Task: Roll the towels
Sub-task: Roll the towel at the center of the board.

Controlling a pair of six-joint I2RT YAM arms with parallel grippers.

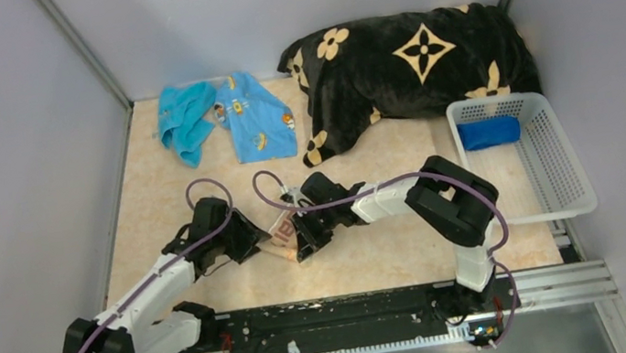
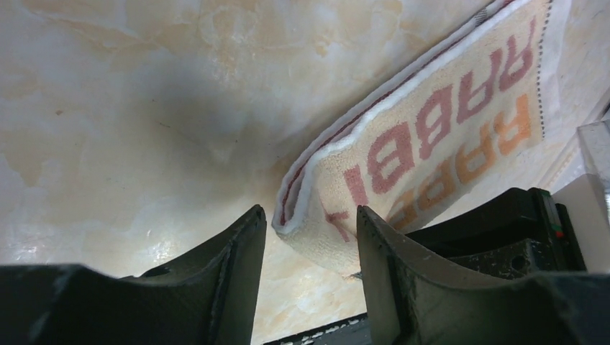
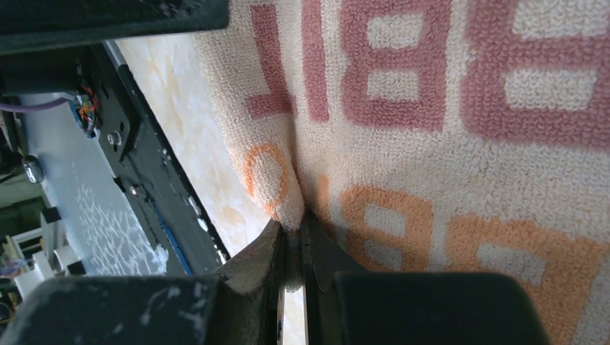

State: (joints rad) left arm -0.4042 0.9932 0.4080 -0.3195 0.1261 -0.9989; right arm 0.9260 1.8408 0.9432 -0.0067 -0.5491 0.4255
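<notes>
While right gripper pinches fold of RABBIT towel (near front edge of table, centre), left gripper stands part-open, towel's folded end between jaws, long axis running away to its right.

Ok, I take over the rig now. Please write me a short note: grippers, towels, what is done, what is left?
Right gripper: shut on a fold of the RABBIT towel.
Left gripper: open, its jaws either side of that towel's folded edge, no grip yet.
Done: dark blue towel, looks rolled, in the white basket.
To do: the RABBIT towel, plus turquoise towel and cartoon-print towel, lying unrolled at the back.
</notes>
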